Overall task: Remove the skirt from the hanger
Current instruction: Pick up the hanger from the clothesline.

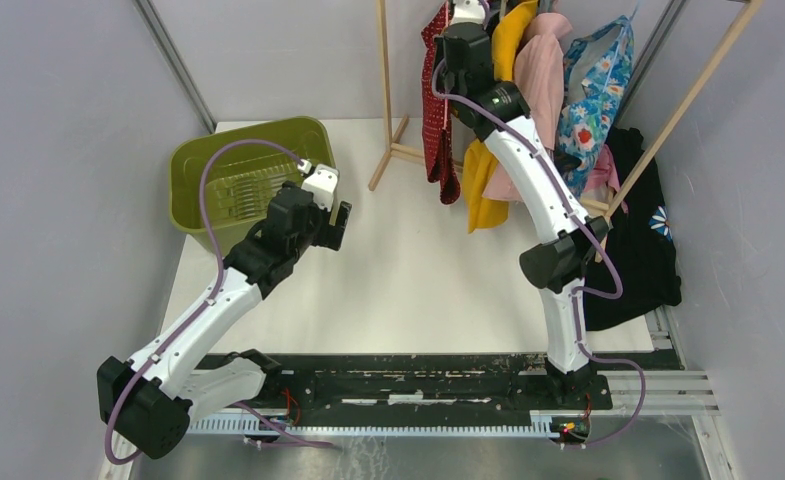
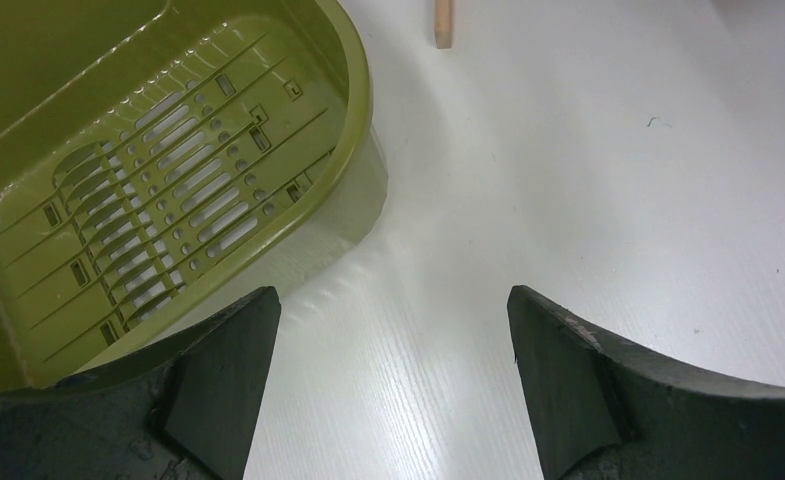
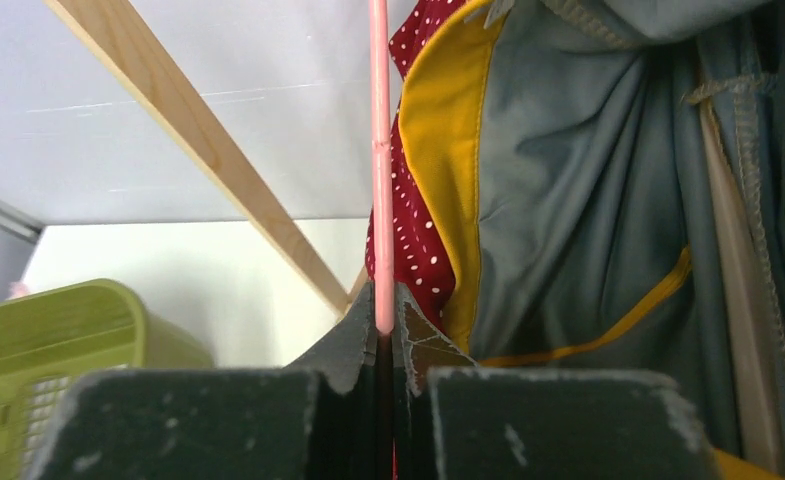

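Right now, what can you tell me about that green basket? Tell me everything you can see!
The green basket looks like olive plastic, with rounded corners, a thick rolled rim and a floor full of slots and small holes. It stands open side up on the white table, at the back left. Nothing shows inside it. The left gripper hangs open just past its right edge; whether they touch is unclear.
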`<state>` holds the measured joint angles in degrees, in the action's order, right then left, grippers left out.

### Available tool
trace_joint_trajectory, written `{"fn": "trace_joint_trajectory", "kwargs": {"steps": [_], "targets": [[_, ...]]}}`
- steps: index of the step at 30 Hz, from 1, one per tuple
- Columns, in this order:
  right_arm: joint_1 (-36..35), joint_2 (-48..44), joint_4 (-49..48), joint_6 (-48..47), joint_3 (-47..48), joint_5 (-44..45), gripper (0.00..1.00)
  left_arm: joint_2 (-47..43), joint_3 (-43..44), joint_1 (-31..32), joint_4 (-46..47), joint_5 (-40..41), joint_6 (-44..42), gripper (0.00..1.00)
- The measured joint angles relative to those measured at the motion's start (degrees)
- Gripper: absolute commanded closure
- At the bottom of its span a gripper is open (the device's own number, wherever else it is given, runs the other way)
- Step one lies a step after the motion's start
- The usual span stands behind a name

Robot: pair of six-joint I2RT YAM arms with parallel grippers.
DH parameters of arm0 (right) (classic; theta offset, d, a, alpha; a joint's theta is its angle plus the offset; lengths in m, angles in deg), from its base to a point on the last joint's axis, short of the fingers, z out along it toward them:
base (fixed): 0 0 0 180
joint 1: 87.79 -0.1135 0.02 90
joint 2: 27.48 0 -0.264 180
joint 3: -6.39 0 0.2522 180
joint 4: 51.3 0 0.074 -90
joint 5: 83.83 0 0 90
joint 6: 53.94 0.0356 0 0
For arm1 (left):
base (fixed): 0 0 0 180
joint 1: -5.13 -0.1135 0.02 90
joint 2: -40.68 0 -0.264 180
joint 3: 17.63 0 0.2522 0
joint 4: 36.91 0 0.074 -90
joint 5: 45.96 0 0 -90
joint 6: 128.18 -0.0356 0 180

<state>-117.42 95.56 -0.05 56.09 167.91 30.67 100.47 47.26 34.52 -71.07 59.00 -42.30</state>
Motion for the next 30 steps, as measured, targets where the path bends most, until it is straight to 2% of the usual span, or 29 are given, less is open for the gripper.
{"fn": "trace_joint_trajectory", "kwargs": {"steps": [14,30], "targets": [[-6.36,-0.46,-18.71,-27.63,-6.93,7.80,0.99,0.07,0.00,0.00,0.81,0.00,-0.02,0.09],[-10.49,-0.59,-27.56,-45.31,-10.16,11.89,0.99,0.55,0.00,0.00,0.83,0.00,-0.02,0.09]]}}
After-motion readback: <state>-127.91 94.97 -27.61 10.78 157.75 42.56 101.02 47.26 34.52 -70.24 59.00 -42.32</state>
